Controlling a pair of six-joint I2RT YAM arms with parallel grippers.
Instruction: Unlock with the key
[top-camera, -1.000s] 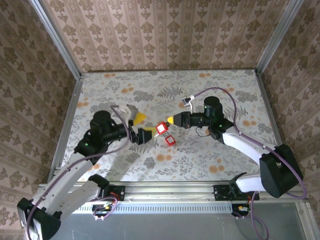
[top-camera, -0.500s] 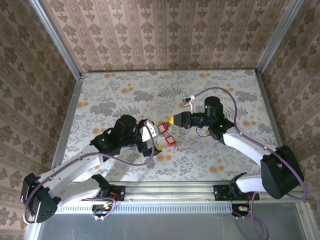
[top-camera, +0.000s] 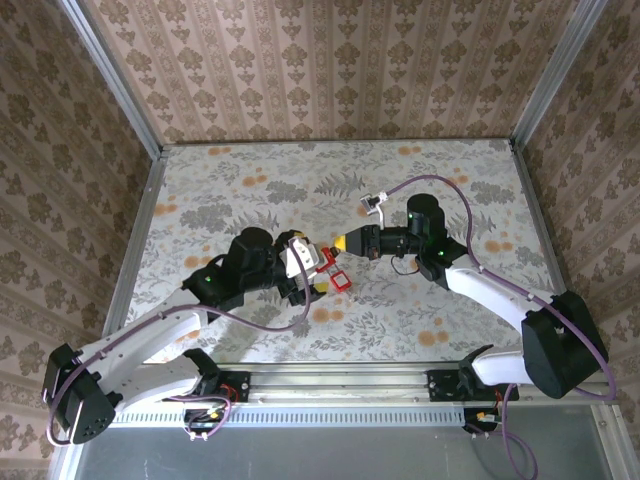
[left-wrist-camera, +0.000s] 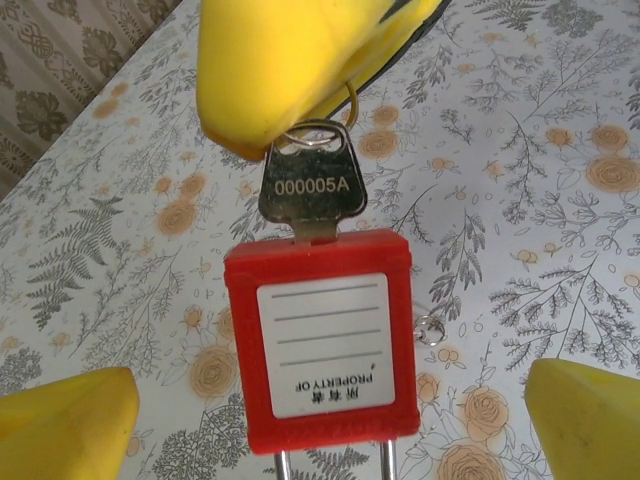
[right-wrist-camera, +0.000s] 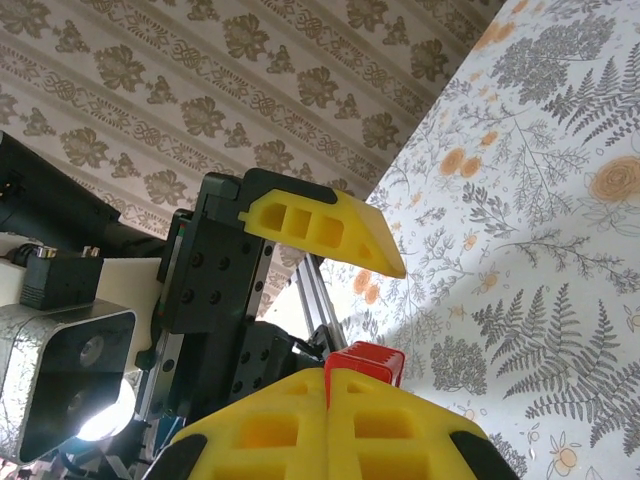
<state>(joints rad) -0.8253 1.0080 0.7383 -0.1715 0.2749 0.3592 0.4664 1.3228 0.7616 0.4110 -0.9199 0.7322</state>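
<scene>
Between the wide-apart left jaws is where it's all happening, so let's go from the big picture down. Floral surface (top-camera: 450, 180) underneath, both arms reaching to its middle and meeting nose to nose.

Left arm (top-camera: 235, 275) comes in from its side with the jaws spread wide, one yellow pad (left-wrist-camera: 65, 425) either side of the red padlock (left-wrist-camera: 318, 340), neither touching it. That reads as a set-up to clamp the body so it can't spin when the key turns.

Right arm (top-camera: 430, 235) faces it, right jaws pressed together on the head of the key (left-wrist-camera: 312, 185). In its own wrist view the fingertips (right-wrist-camera: 250, 435) meet flush, a sliver of red poking out just beyond them. So the padlock looks to be hanging off the key alone, clear of the surface, I'd say.

Now the key itself: its long axis runs straight from the right jaws toward the left jaws. The blade is sunk into the padlock's end face, the head points back into the right jaws, and the flat stamped side faces the left wrist camera. The shackle (left-wrist-camera: 385, 462) leaves the opposite end, heading in between the left jaws.

A second red padlock (top-camera: 340, 281) lies on the surface just beside, outside both jaws. Smallest of all, a loose ring (left-wrist-camera: 430, 328) rests on the surface behind the held padlock.
</scene>
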